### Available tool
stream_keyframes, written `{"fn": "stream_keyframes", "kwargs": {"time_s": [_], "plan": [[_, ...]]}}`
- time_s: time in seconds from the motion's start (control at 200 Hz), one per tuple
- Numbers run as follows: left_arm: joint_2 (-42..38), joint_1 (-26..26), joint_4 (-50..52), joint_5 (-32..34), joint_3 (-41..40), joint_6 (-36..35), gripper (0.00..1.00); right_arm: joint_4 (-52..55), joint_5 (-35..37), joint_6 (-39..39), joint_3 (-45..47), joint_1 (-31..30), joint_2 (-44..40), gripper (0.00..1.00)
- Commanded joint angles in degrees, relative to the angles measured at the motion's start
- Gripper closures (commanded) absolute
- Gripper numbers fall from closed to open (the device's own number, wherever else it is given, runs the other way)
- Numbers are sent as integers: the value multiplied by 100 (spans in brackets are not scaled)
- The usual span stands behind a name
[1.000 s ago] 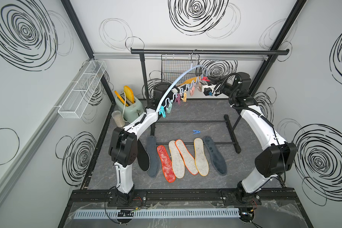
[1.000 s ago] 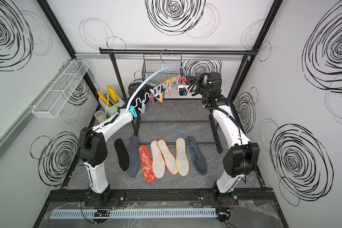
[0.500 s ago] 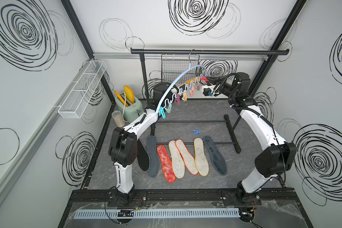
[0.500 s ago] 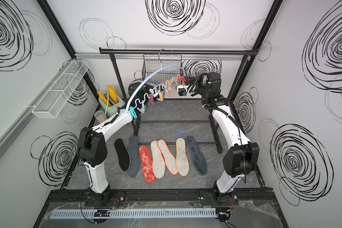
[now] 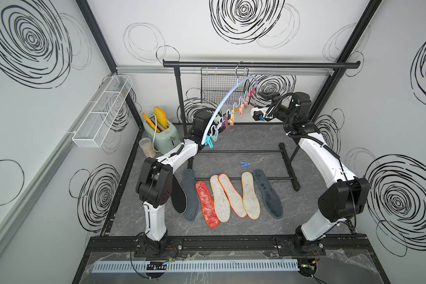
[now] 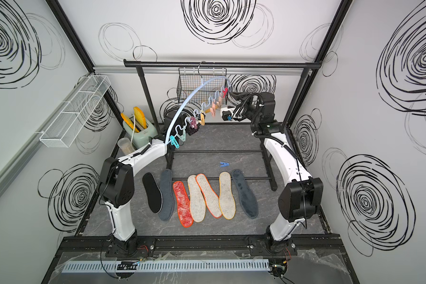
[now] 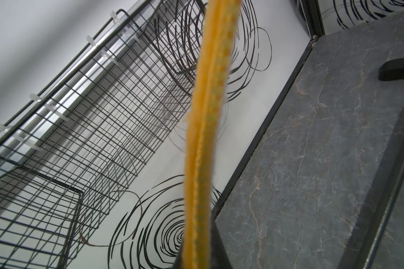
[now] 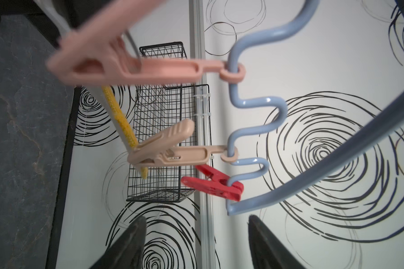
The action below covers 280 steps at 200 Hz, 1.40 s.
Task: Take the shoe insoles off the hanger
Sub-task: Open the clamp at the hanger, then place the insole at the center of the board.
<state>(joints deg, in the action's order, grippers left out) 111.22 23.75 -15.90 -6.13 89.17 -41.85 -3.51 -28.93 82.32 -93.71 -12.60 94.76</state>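
1. Grey marbled floor (image 5: 231, 137) and white walls with black swirls; seven insoles (image 5: 234, 196) lie side by side near the front, between the arms.
2. At the far side the hanger (image 5: 221, 108) hangs tilted from the black rail (image 5: 280, 65), its left end low.
3. One yellow-rimmed insole (image 8: 120, 116) is clamped in a beige peg (image 8: 173, 151) near the hanger's right end.
4. The left gripper (image 6: 191, 129) is closed on that insole's lower end.
5. The right gripper (image 8: 196, 244) stands wide and empty, just beside the red peg (image 8: 216, 184).
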Motion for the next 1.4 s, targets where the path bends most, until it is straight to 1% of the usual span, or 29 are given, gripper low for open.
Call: {"fn": "stream_keyframes", "kwargs": {"time_s": [0.0,0.01,0.13,0.225,0.325,0.425,0.495,0.58,0.67,0.76,0.81,0.86,0.9,0.955,1.035,1.07,1.11,1.196,1.256,1.321,1.396], "plan": [[-38,29,-251,21,-48,162,100,-410,-45,-173,101,-49,-258,3],[-45,26,-241,19,-48,184,100,-455,-26,-213,121,-50,-270,0],[-162,33,-168,32,-187,534,100,-1138,162,-687,526,-8,-478,1],[-398,45,-265,1,-550,1150,100,-1713,163,-1316,966,84,-764,1],[-703,93,-490,-26,-1175,1808,100,-2610,212,-2373,1697,227,-1216,1],[-1114,170,-729,-56,-1858,2647,100,-3305,677,-3666,2427,301,-1732,1],[-1417,241,-721,-131,-2263,3322,100,-3525,1066,-4766,2931,326,-2161,1],[-1784,289,-686,-297,-2788,4386,100,-3461,1618,-6103,3494,351,-2719,1],[-2149,352,-886,-657,-3459,5402,100,-3314,1767,-6953,4164,347,-3315,1],[-2386,468,-1012,-804,-4047,6530,100,-3179,2180,-8129,4716,346,-3837,1],[-2401,544,-1250,-1101,-4395,7279,100,-2894,2347,-8628,4899,350,-4126,1],[-2316,691,-1469,-1243,-4669,7982,100,-2639,2532,-9141,5062,346,-4361,1],[-2179,846,-1581,-1468,-4756,8375,100,-2435,2637,-9482,5182,346,-4545,1],[-1985,1160,-1706,-1692,-4751,8662,99,-2269,2712,-9753,5379,347,-4758,1],[-1772,1685,-1738,-1625,-4612,8873,99,-2082,2863,-10029,5626,346,-5074,1],[-1701,1888,-1741,-1506,-4571,8967,99,-1979,2911,-10034,5687,356,-5188,1],[-1598,2113,-2067,-1371,-4530,9140,99,-1882,2947,-10011,5752,357,-5316,1],[-1287,2528,-2412,-1442,-4201,9396,100,-1743,3035,-9881,5864,355,-5567,1],[-1027,2797,-2566,-1364,-3922,9576,100,-1660,3122,-9848,5916,346,-5701,1],[-681,3028,-2714,-1344,-3606,9788,99,-1535,3251,-9841,5922,346,-5792,1],[-197,3208,-3002,-1464,-3190,10077,98,-1383,3416,-9837,5879,346,-5854,1]]}}
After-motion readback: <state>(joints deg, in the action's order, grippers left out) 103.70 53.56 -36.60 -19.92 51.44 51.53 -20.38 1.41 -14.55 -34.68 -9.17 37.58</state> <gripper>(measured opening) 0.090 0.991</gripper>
